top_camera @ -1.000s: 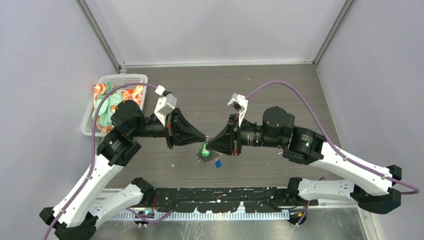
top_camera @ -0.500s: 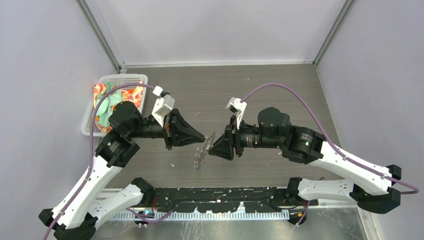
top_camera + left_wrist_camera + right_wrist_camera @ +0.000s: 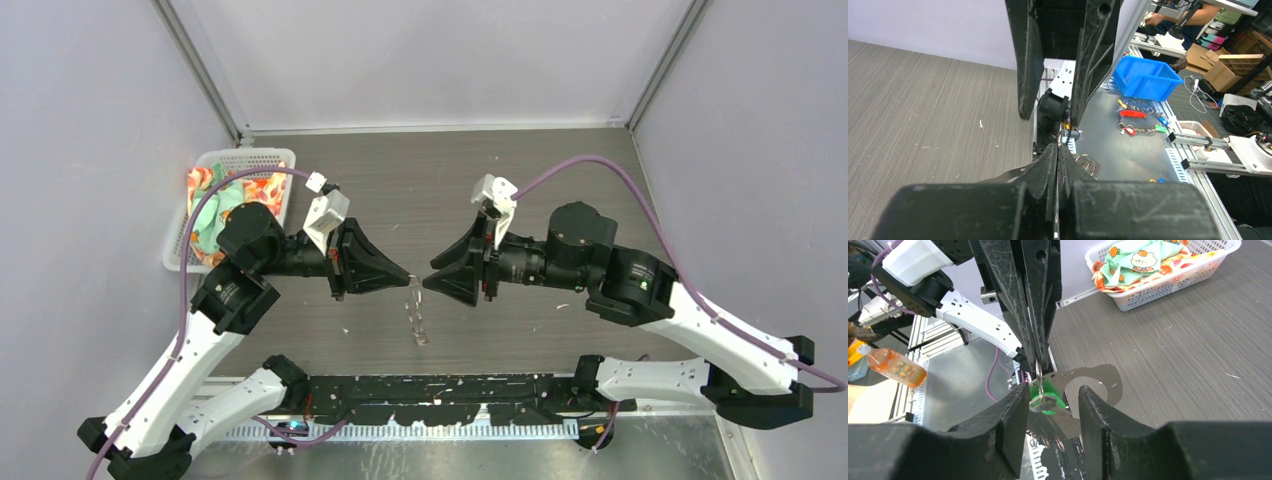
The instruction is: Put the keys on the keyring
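My left gripper [image 3: 407, 274] is shut on the thin grey keyring [image 3: 416, 312], which hangs edge-on below it above the table. In the left wrist view the wire runs between the closed fingers [image 3: 1047, 165] and a scalloped part of the keyring [image 3: 1089, 166] shows beyond. My right gripper [image 3: 430, 284] faces it, open. In the right wrist view the green-headed key [image 3: 1049, 394] hangs on the keyring wire [image 3: 1039, 374] between my open fingers [image 3: 1013, 425], touching neither that I can see. A flat grey metal plate with holes [image 3: 1100, 380] hangs behind it. The blue-headed key is not in view.
A white basket [image 3: 232, 160] of patterned cloth stands at the table's far left; it also shows in the right wrist view [image 3: 1168, 285]. The black rail with the arm bases [image 3: 440, 395] runs along the near edge, below the hanging ring.
My right gripper has opened and drawn back to the right. The keyring has swung from flat to hanging edge-on under my left gripper. The blue key seen on the keyring a second ago no longer shows.
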Motion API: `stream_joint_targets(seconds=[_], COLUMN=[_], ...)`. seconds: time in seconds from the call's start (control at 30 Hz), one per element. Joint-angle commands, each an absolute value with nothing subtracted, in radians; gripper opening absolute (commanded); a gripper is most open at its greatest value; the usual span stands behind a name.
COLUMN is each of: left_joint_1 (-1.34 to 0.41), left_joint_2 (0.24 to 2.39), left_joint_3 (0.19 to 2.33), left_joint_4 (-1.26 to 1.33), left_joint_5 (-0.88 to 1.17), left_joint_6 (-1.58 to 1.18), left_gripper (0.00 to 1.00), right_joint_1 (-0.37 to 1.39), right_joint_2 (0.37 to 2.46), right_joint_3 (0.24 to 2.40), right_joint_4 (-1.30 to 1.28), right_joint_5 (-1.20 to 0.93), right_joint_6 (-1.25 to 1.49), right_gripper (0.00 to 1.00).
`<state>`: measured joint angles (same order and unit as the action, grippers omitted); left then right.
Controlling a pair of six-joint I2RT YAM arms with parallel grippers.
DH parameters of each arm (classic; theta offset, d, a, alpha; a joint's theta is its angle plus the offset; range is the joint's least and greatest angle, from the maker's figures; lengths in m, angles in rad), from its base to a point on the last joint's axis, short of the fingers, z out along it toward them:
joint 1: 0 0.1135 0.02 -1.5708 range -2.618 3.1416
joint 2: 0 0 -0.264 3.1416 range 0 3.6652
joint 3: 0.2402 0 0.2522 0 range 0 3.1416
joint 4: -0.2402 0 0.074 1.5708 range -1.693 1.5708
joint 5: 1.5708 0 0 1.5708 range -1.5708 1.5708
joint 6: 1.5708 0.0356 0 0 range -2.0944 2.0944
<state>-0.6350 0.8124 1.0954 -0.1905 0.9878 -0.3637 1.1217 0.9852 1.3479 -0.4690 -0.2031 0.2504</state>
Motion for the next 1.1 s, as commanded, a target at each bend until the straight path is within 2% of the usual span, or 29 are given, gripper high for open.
stream_joint_targets(seconds=[0.0, 0.13, 0.17, 0.3, 0.33, 0.47, 0.5, 0.67, 0.77, 0.93, 1.07], left_joint_1=[-0.637, -0.637, -0.637, -0.637, -0.637, -0.637, -0.637, -0.637, -0.637, -0.637, -0.637], left_joint_2=[0.807, 0.807, 0.807, 0.801, 0.798, 0.795, 0.796, 0.837, 0.878, 0.939, 0.966], left_joint_3=[1.118, 1.122, 1.121, 1.119, 1.115, 1.102, 1.1, 1.161, 1.244, 1.366, 1.385], left_joint_4=[-0.121, -0.123, -0.124, -0.132, -0.138, -0.177, -0.194, -0.417, -0.63, -0.865, -0.931], left_joint_5=[0.997, 0.996, 0.996, 0.995, 0.996, 0.998, 0.999, 1.042, 1.068, 1.068, 1.11], left_joint_6=[-0.379, -0.379, -0.379, -0.373, -0.366, -0.317, -0.301, -0.096, 0.144, 0.377, 0.435], left_gripper=[0.0, 0.0, 0.0, 0.0, 0.0, 0.0, 0.04, 0.35, 0.42, 0.44, 0.39], right_joint_1=[1.119, 1.119, 1.119, 1.118, 1.119, 1.118, 1.118, 1.119, 1.119, 1.13, 1.143], right_joint_2=[1.04, 1.067, 1.07, 1.07, 1.066, 1.059, 1.071, 1.213, 1.299, 1.413, 1.452], right_joint_3=[1.393, 1.409, 1.41, 1.416, 1.417, 1.437, 1.458, 1.671, 1.785, 1.908, 1.951], right_joint_4=[-0.401, -0.394, -0.394, -0.414, -0.423, -0.471, -0.503, -0.797, -0.948, -1.109, -1.139], right_joint_5=[-0.265, -0.291, -0.297, -0.297, -0.292, -0.28, -0.278, -0.286, -0.3, -0.312, -0.311], right_joint_6=[0.203, 0.198, 0.195, 0.191, 0.191, 0.196, 0.194, 0.161, 0.146, 0.12, 0.108], right_gripper=[0.44, 0.35, 0.31, 0.03, 0.01, 0.01, 0.01, 0.01, 0.01, 0.01, 0.01])
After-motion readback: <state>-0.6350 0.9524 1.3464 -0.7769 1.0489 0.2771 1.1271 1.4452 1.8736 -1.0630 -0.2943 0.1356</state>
